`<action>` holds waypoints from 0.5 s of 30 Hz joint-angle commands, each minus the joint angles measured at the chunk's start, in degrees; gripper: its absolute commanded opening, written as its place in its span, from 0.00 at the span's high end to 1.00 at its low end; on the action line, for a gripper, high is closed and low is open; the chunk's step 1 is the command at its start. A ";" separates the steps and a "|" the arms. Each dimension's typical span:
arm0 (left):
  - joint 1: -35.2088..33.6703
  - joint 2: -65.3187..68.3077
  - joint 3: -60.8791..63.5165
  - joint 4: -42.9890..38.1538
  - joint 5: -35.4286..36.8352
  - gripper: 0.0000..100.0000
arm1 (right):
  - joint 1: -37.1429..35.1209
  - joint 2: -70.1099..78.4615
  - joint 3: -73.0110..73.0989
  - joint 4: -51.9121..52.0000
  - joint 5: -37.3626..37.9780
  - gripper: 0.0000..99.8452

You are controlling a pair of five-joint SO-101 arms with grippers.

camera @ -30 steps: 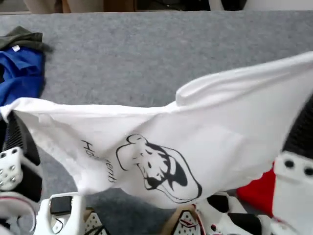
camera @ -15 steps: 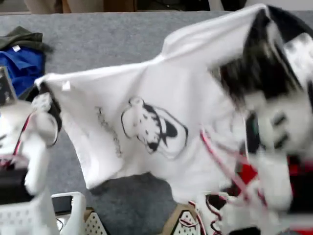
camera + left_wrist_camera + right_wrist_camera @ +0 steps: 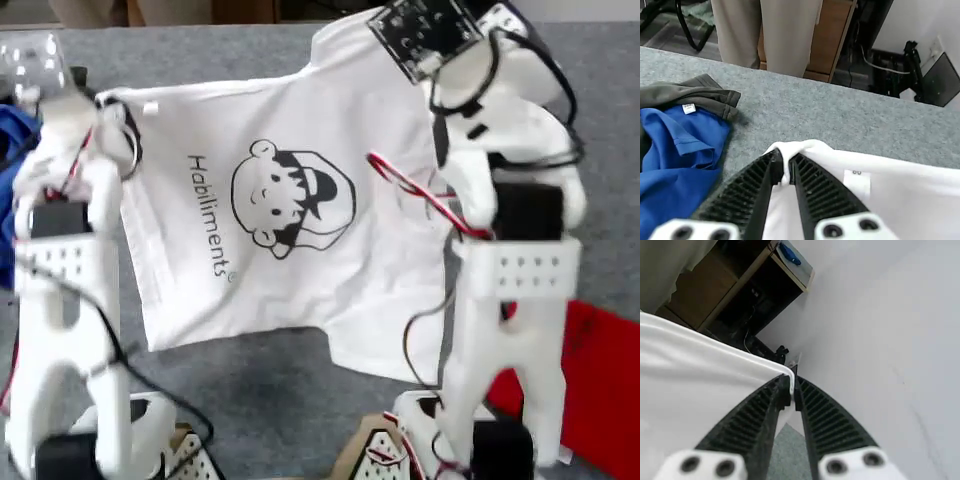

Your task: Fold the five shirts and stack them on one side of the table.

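grey carpeted table [image 3: 840,115], wooden cabinet [image 3: 832,35] behind, left hand [image 3: 785,159] and right hand [image 3: 791,382] pinching white shirt [image 3: 300,250]

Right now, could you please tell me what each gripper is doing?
Left gripper: shut on the white shirt.
Right gripper: shut on the same white shirt.

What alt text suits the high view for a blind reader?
The left arm and right arm hold a white printed shirt spread over the grey table. A blue shirt lies far left, a red shirt lower right.
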 commanded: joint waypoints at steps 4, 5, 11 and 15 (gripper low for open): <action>0.44 18.15 -20.22 -1.32 -0.35 0.98 | -0.92 11.38 -6.02 -4.31 0.00 1.00; 0.44 20.79 -22.86 -0.97 -0.35 0.98 | -0.84 13.49 -8.04 -4.22 0.00 1.00; 0.44 35.65 -42.99 10.02 -0.26 0.98 | -0.66 24.22 -20.26 -1.76 -1.93 1.00; 0.44 44.44 -56.97 17.49 -0.18 0.98 | -0.57 30.81 -29.23 1.14 -5.54 1.00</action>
